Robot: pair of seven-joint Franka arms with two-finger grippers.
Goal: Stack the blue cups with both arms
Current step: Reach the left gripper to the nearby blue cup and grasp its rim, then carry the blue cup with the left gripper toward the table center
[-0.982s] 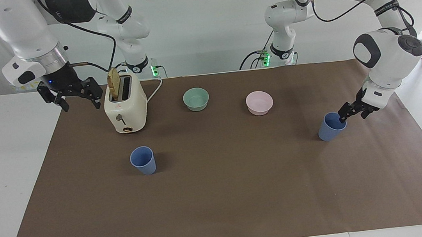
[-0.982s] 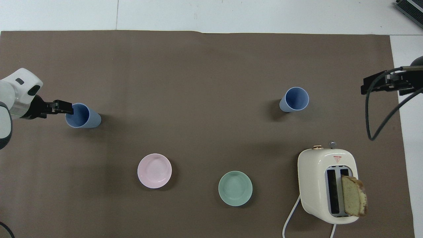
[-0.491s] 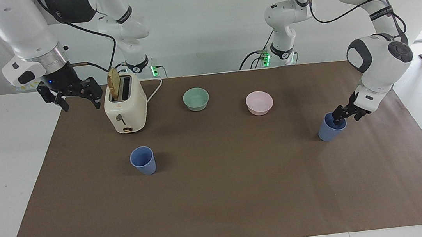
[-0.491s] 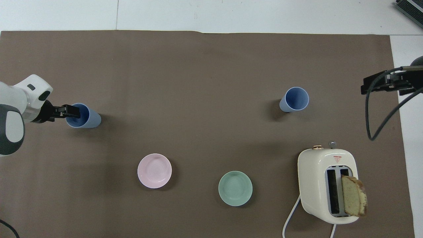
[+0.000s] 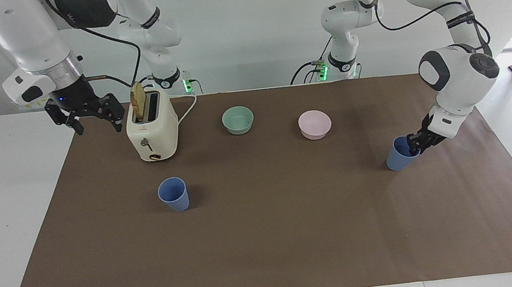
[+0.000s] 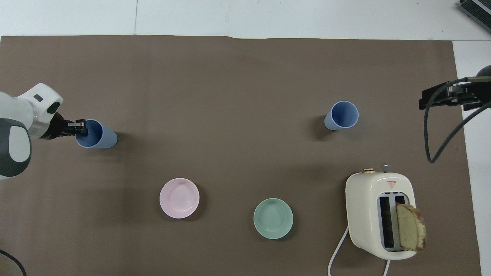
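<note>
Two blue cups stand upright on the brown mat. One blue cup [image 5: 399, 157] [image 6: 100, 135] is at the left arm's end. My left gripper [image 5: 414, 146] [image 6: 81, 128] is closing on its rim, one finger inside the cup and one outside. The other blue cup [image 5: 173, 194] [image 6: 342, 115] stands free toward the right arm's end, farther from the robots than the toaster. My right gripper [image 5: 91, 119] hangs open in the air over the mat's edge beside the toaster, holding nothing, and waits.
A cream toaster [image 5: 152, 130] [image 6: 379, 214] with a bread slice sticking out stands near the right arm. A pale green bowl [image 5: 238, 119] [image 6: 273, 218] and a pink bowl [image 5: 314, 124] [image 6: 179, 197] sit between the cups, nearer the robots.
My left gripper slid onto the cup's rim and is closing its fingers on it. The right arm has not moved.
</note>
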